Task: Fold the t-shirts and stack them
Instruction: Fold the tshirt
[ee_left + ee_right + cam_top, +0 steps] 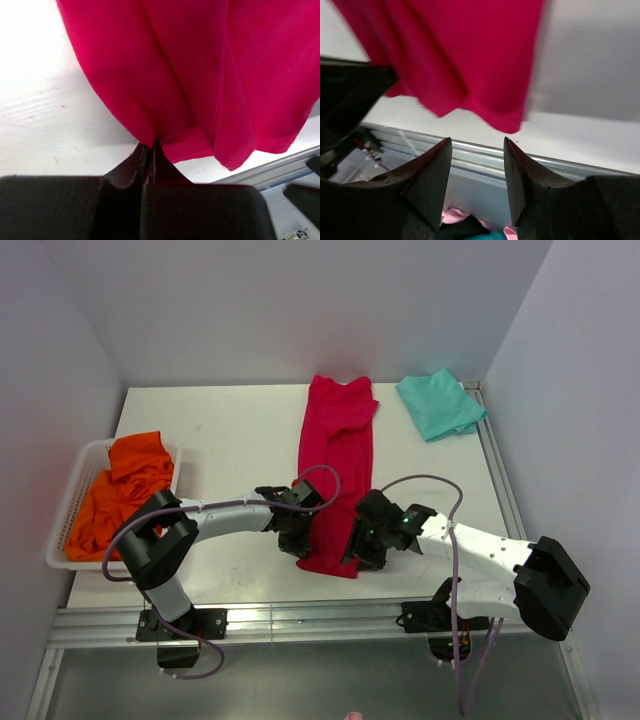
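White tabletop (230, 440), enclosed by pale walls, carries the crimson-red t-shirt (335, 455) at its centre. The shirt lies as a long narrow strip running from 12 o'clock to 6 o'clock, collar end far, hem end near.

The left gripper (151, 147) is at the hem's 7 o'clock corner. Its fingers (132, 162) are pressed together, with a gathered fold of the red cloth pinched between the tips.

The right gripper (477, 155) is at the hem's 5 o'clock corner. Its fingers (432, 170) stand well apart with nothing between them; the red hem, blurred, lies just beyond the tips.

The teal-green t-shirt (438, 405) lies folded at 1 o'clock, near the far right corner, apart from the red shirt.

The white slatted basket (70, 510) sits at 9 o'clock on the table's left edge and holds the orange garments (125, 490), heaped loosely.
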